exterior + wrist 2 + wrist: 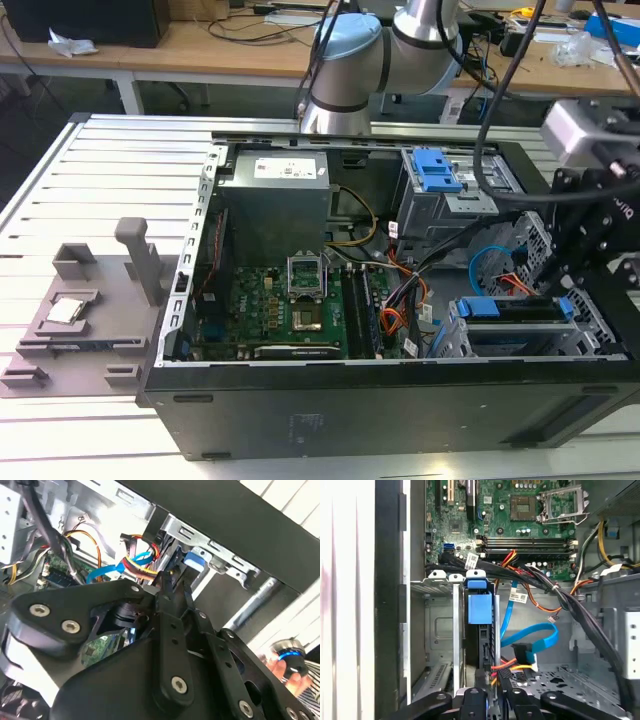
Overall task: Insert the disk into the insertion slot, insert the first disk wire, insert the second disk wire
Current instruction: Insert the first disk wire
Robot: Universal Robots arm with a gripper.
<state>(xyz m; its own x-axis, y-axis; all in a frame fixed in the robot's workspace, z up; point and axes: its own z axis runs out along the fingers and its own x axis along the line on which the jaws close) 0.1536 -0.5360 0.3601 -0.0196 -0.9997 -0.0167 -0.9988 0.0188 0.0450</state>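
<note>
Silver arm tubes (425, 25), pale blue rounded joint cap (348, 42), black cables (497, 90) looping alongside, matte black gripper (174, 587) of flat bars, silver screws (179, 683) at its pivots.

Count on inspection, by kind.
- Slatted table (60, 200): one.
- Case (400, 410): one.
- Arm (345, 60): one, with one gripper (175, 587).
- Disk (480, 609): one.
- Drive cages: two, these being the slot (455, 345) and a taller cage (470, 205).
- Motherboard (255, 310): one.
- Socket (305, 320): one.
- Memory slots (527, 546): four.
- Power supply (275, 195): one.
- Blue flat cable (535, 636): one.
- Grey fixture (140, 260): one, bearing one chip (63, 310).
</note>
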